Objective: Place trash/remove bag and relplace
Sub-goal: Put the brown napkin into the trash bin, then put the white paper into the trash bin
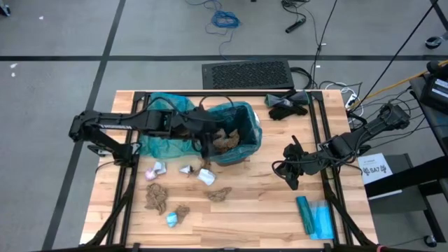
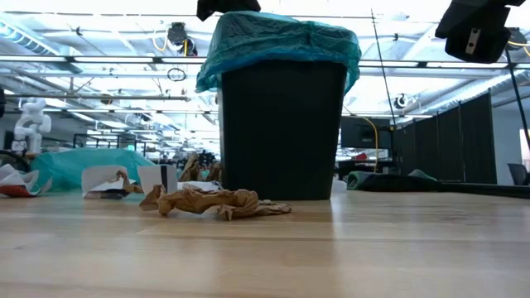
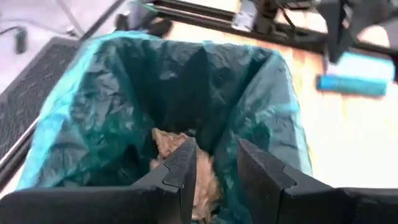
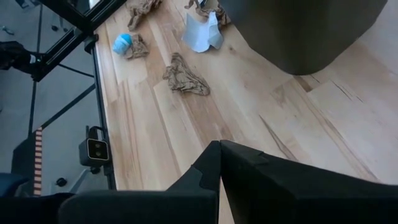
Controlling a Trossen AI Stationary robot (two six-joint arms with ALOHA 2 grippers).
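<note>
From above, the left gripper (image 1: 207, 143) hangs over the rim of the bin (image 1: 241, 155), which is lined with a teal bag (image 1: 246, 112). The left wrist view also looks inside: its fingers (image 3: 184, 171) stand apart with nothing between them, and brown trash (image 3: 166, 142) lies at the bottom of the bag. More trash (image 1: 219, 194) is spread on the table (image 1: 266, 210) in front of the bin. The low view shows the bin wall and some of the trash on the table; both grippers are cut off at the top there. The right gripper (image 1: 292, 178) waits near the blue packet (image 1: 315, 218), jaws pressed together.
</note>
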